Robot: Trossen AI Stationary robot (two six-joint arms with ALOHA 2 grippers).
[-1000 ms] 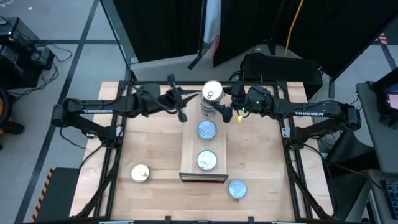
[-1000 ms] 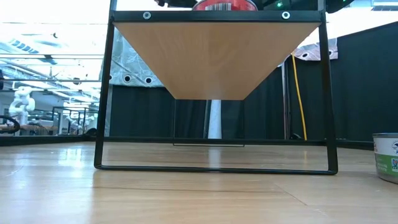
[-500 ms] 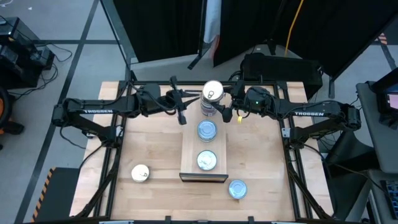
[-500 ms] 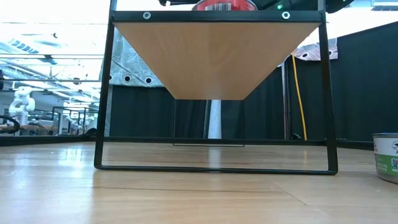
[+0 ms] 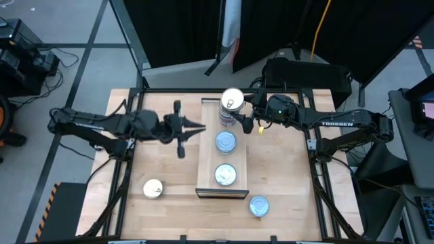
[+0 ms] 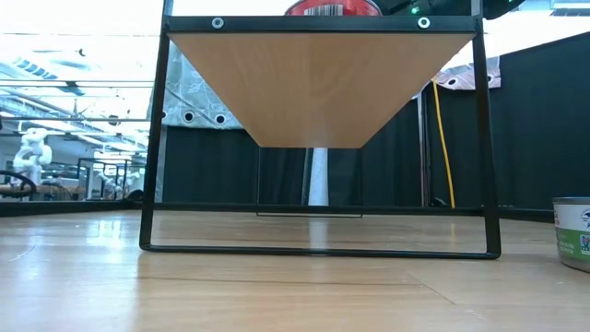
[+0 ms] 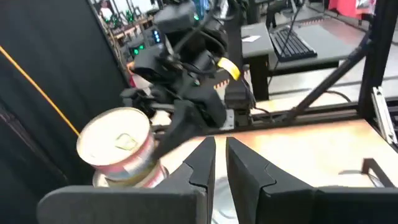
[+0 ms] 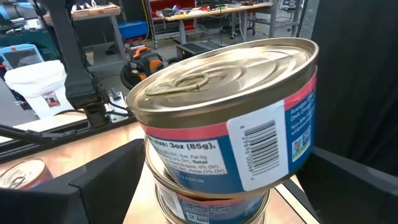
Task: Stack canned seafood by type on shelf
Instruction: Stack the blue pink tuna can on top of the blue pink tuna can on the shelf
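Right gripper (image 5: 239,119) sits at the far end of the shelf (image 5: 205,152), fingers spread wide on either side of the tall stack of tins (image 5: 230,108). Right wrist view: top tin (image 8: 233,134) with silver pull-tab lid sits skewed on the tin below (image 8: 211,202), overhanging it to one side. Whether the fingers touch the stack cannot be told.

Left gripper (image 5: 192,129) hangs over the bare tabletop (image 5: 163,163) just off the shelf's left edge, fingers (image 7: 202,163) drawn nearly together with only a thin slit between, holding nothing. The stack lies ahead of it and a little to the far side, apart from its tips.

Along the shelf from the right gripper toward the near end: a blue-topped tin (image 5: 226,142) just beside the stack, then a second blue-topped tin (image 5: 226,174) near the dark front edge.

Off the shelf: a third blue-topped tin (image 5: 258,205) on the tabletop beyond the near right corner, well apart from both grippers; it shows at the edge of the low view (image 6: 573,232). A cream-topped tin (image 5: 153,188) rests at near left, well apart from the left gripper.
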